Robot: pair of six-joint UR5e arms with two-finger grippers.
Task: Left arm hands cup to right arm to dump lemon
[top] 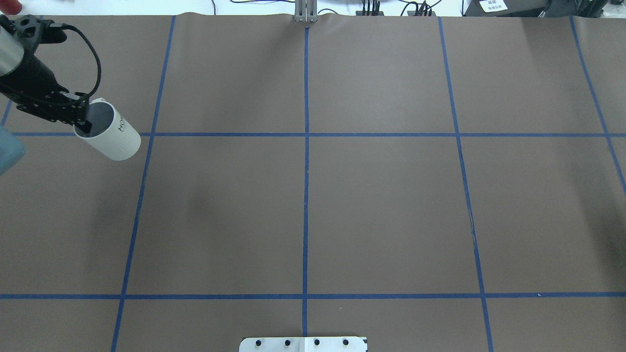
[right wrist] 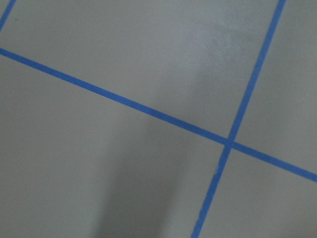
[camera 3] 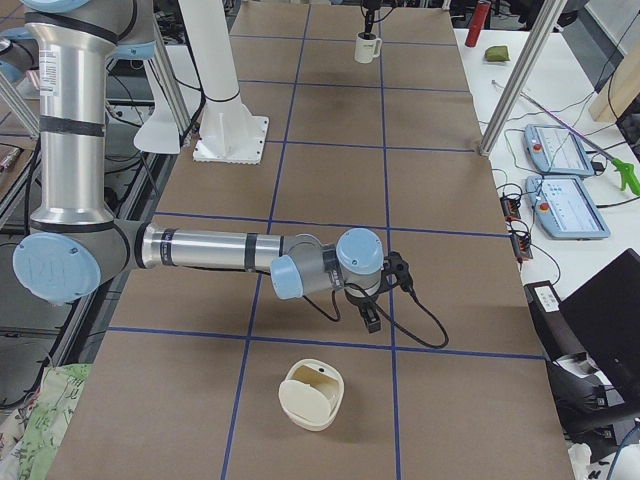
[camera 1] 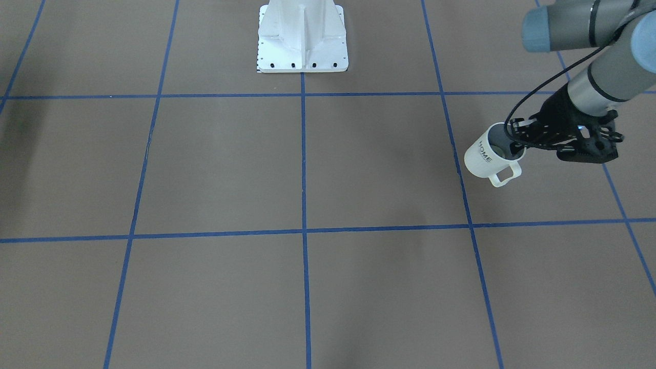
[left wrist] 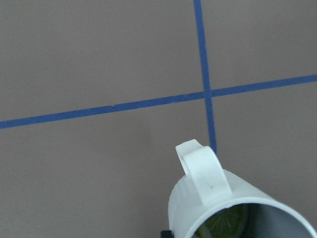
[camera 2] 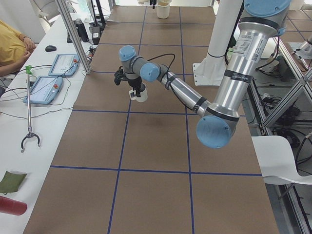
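Note:
The off-white cup (camera 1: 484, 158) with "HOME" lettering is held at its rim by my left gripper (camera 1: 514, 145), one finger inside and one outside. In the overhead view the cup (top: 113, 134) is at the far left, under the left gripper (top: 80, 122). It looks upright in the exterior left view (camera 2: 141, 93) and is small in the exterior right view (camera 3: 368, 47). The left wrist view shows the cup's handle (left wrist: 204, 173) and the yellow-green lemon (left wrist: 229, 223) inside. My right gripper (camera 3: 371, 318) hangs low over the table at the other end; I cannot tell if it is open or shut.
The white robot pedestal (camera 1: 302, 38) stands at mid table. A cream round container (camera 3: 312, 396) lies near the right gripper. Tablets (camera 2: 52, 73) and a seated person (camera 2: 12, 46) are on the side bench. Blue tape lines (right wrist: 229, 143) cross the brown table.

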